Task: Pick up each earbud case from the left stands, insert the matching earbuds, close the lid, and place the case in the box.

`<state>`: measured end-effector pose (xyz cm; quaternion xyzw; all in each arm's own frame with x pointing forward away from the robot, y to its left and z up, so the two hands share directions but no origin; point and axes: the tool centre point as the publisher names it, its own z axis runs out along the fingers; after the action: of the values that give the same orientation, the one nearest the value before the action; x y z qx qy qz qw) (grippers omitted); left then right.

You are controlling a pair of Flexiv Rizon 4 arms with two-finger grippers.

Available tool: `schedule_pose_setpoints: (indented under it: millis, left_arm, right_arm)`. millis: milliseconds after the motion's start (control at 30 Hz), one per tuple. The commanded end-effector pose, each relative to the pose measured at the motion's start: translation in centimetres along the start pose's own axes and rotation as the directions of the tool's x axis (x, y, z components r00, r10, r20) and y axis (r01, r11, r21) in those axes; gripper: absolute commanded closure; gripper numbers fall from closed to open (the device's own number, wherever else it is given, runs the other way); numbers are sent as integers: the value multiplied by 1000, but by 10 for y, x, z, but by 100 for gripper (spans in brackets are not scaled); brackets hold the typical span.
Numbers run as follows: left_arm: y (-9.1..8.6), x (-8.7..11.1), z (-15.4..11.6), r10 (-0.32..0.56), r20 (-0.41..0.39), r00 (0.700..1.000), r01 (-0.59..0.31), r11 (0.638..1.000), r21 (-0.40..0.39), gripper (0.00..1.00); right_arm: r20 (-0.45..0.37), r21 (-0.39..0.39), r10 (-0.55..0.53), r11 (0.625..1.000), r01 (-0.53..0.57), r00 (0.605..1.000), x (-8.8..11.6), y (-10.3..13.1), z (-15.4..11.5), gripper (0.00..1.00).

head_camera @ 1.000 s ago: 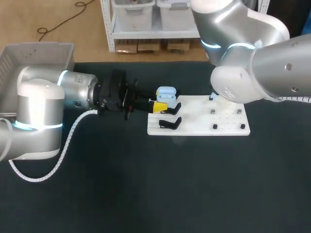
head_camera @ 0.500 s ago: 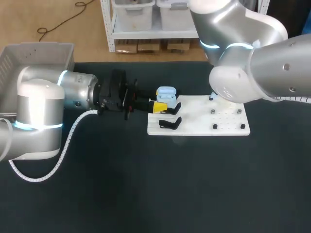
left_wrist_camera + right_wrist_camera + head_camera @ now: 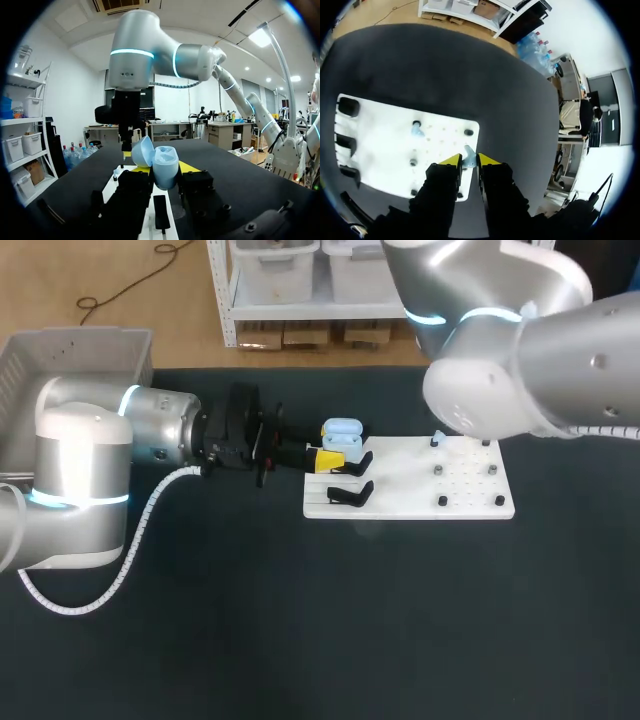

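My left gripper is shut on a light blue earbud case with its lid open, held over the left end of the white board. The left wrist view shows the open case upright between my yellow tips. My right gripper hangs above the board's right part, shut on a small pale blue earbud. A second earbud sits on the board ahead of it. In the head view my right arm hides its own gripper.
Black stands line the board's left end, and small pegs dot its right part. A grey bin stands at the back left corner. Dark table lies in front of the board.
My right arm has shifted slightly toward the back left, uncovering one more peg on the board. The left arm and the case have not moved.
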<state>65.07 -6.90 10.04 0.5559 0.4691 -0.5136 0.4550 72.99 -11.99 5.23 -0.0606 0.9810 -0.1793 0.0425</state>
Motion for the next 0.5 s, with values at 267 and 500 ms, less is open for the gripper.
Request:
schedule_pose_setpoints:
  millis: [267, 500]
  left_arm:
    - [0, 0, 0, 0, -1, 1000, 0, 1000, 1, 100]
    - [0, 0, 0, 0, -1, 1000, 0, 1000, 1, 100]
  right_arm:
    - [50, -102, 80, 992, -75, 996, 47, 6, -98, 100]
    - [-9, -226, 120, 967, -119, 993, 62, 26, -147, 100]
